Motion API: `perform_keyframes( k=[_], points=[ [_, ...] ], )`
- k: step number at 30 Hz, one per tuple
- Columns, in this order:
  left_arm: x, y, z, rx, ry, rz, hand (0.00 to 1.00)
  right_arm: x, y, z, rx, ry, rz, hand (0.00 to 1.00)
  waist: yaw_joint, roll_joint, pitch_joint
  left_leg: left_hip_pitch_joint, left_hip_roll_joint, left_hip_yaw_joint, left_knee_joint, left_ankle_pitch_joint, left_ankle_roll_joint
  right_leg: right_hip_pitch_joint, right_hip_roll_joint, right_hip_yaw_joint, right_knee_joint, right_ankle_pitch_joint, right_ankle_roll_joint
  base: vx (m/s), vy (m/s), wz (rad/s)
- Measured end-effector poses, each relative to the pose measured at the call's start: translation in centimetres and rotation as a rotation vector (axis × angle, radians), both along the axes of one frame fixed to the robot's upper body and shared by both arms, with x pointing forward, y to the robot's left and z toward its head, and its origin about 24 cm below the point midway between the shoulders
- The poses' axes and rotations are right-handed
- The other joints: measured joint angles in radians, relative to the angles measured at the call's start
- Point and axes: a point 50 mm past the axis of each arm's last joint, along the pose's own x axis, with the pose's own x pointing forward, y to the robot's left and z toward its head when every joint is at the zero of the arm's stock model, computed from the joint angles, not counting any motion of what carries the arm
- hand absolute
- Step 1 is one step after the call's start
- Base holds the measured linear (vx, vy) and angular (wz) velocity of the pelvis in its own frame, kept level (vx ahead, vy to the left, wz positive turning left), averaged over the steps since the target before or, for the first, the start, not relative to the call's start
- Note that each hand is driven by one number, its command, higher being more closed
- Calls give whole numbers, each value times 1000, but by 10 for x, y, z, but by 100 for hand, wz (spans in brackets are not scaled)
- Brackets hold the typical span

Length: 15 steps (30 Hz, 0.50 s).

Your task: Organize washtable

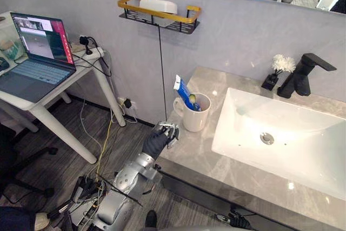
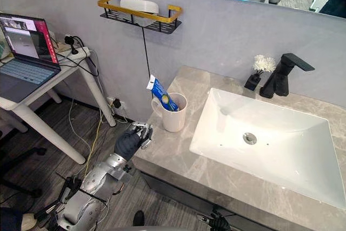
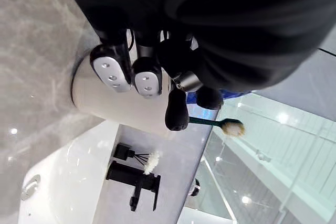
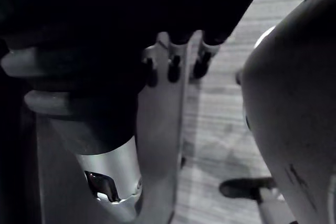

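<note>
Grey marble makes up the desk, with a white sink sunk into its right part. A white mug stands on the left end of the desk, handle turned left. In it are a blue toothpaste tube leaning left and a toothbrush with a green handle.

The left hand sits at the desk's left edge, just beside the mug. Its fingers are loosely bent toward the cup and hold nothing; whether they touch it I cannot tell.

At the far side of the sink stands a black faucet, with a small black vase of white flowers just left of it. On the wall, further left, hangs a gold-railed shelf with a white dish.

The right hand hangs over wooden floor — whether it is open or closed I cannot tell.
</note>
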Motion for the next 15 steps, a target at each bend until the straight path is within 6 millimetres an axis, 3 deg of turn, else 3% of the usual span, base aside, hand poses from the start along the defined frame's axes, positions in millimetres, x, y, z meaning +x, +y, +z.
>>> perform_keyframes(
  k=[8, 15],
  points=[
    [12, -5, -13, 59, 26, 42, 100, 7, 0, 2, -2, -19, -4, 0, -6, -9, 34, 0, 0, 44, 0, -3, -3, -5, -1, 22, -19, 4, 3, 50, -17, -10],
    [23, -10, -6, 70, -22, 48, 100, 13, -1, 4, -8, -46, -10, 0, -26, -3, 64, -2, 0, 53, 0, -9, 0, -9, -1, 25, -19, 4, 2, 4, -3, -2]
  ],
)
